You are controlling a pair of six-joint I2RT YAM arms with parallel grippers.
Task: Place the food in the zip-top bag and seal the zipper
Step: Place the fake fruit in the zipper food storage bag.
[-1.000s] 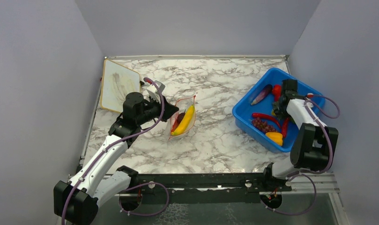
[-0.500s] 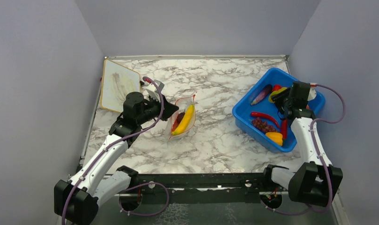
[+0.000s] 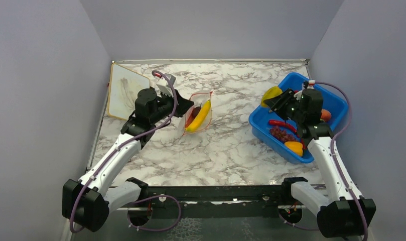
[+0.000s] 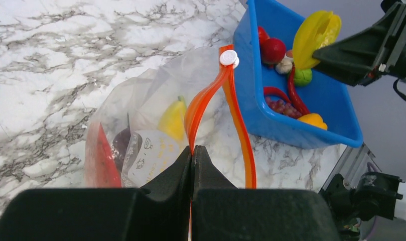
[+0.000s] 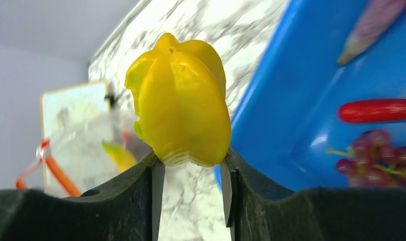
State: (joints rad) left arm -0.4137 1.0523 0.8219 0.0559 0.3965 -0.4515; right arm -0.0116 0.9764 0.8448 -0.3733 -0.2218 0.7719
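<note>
The clear zip-top bag (image 3: 195,118) lies mid-table with a yellow banana (image 3: 199,116) and dark and red pieces inside. My left gripper (image 4: 191,153) is shut on its orange-red zipper strip (image 4: 205,98) and holds the mouth open; a white slider (image 4: 229,57) sits at the strip's far end. My right gripper (image 5: 190,163) is shut on a yellow ribbed toy fruit (image 5: 180,103), held above the blue bin's left rim; the fruit also shows in the top view (image 3: 271,94). Red chili (image 3: 283,123), grapes (image 3: 283,133) and an orange piece (image 3: 294,146) lie in the bin.
The blue bin (image 3: 258,125) stands at the right of the marble table. A white board with a wooden rim (image 3: 126,90) lies at the back left, behind my left arm. Grey walls close in on both sides.
My right gripper has lifted the yellow fruit out of the bin and swung left toward the bag. My left gripper has raised the bag's mouth slightly.
</note>
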